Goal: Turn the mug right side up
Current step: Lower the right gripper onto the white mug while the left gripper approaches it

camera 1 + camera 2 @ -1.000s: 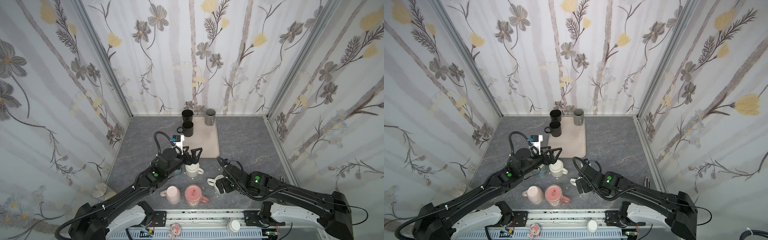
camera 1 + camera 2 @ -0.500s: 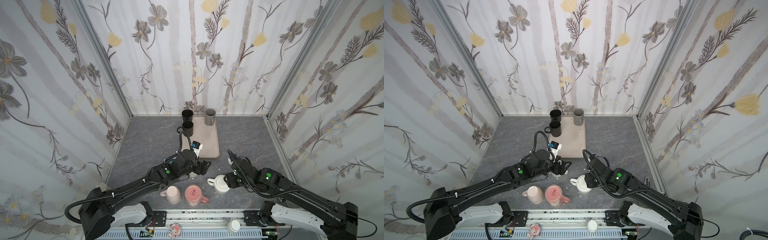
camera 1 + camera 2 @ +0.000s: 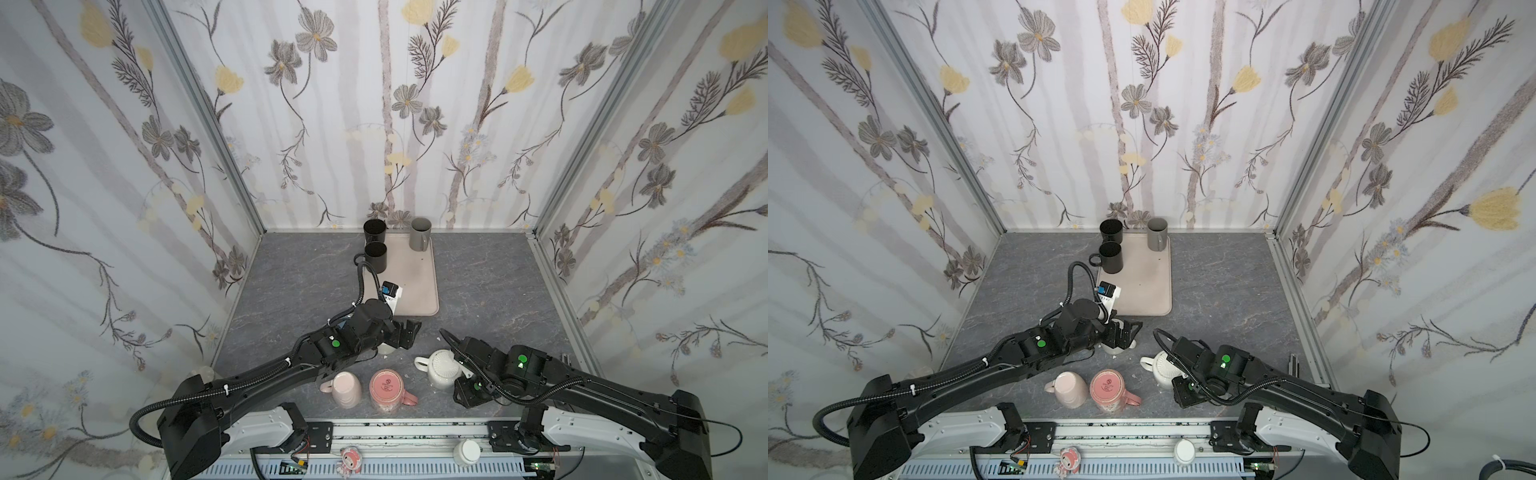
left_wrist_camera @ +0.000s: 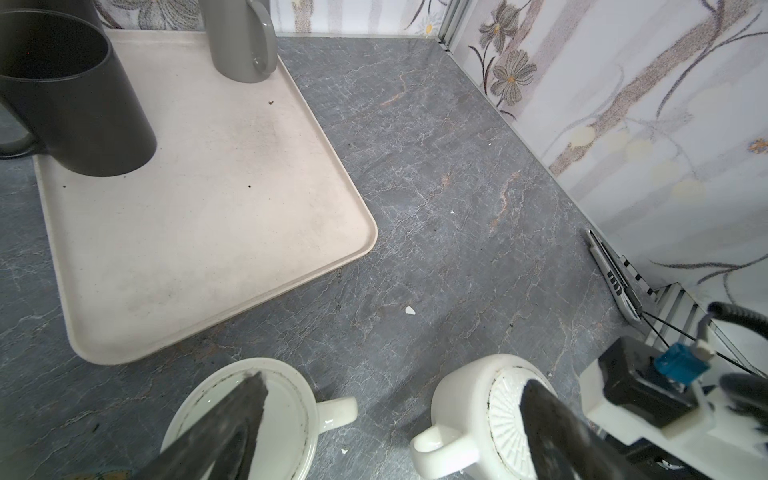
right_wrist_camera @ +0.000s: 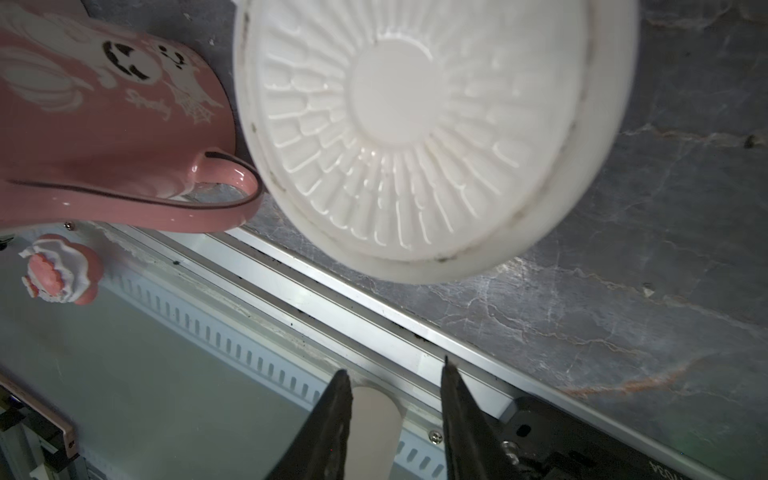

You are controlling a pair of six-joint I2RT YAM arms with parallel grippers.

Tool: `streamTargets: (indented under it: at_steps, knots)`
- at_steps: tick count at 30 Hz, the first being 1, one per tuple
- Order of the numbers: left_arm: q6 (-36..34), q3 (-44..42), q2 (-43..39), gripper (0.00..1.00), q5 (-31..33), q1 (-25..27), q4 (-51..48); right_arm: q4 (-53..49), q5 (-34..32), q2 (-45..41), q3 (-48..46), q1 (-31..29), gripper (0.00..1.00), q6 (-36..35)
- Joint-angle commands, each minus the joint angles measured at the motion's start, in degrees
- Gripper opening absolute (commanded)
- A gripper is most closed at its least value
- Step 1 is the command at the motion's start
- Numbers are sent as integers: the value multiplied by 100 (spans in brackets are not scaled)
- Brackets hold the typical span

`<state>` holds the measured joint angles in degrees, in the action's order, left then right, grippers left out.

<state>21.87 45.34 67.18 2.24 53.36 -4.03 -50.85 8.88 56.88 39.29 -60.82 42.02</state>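
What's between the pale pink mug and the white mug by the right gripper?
The dark pink mug, base up, shown in both top views.

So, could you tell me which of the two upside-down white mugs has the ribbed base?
The white ceramic mug on the right in both top views; its base has radiating ribs, whereas the other white mug's base is smooth.
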Motion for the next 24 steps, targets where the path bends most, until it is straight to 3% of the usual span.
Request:
streamTargets:
  at_steps: [1, 18, 24]
  knots:
    - [-14, -23, 14, 96, 25, -12, 121, 558, -40, 102, -152, -6, 38, 181]
    - [-172, -26, 725, 88, -741, 105, 455, 1866, -539, 18, -576, 1744, 37, -398]
    - [-413, 121, 969, 80, -343, 473, 261, 2156, -386, -62, -555, 2289, 37, -554]
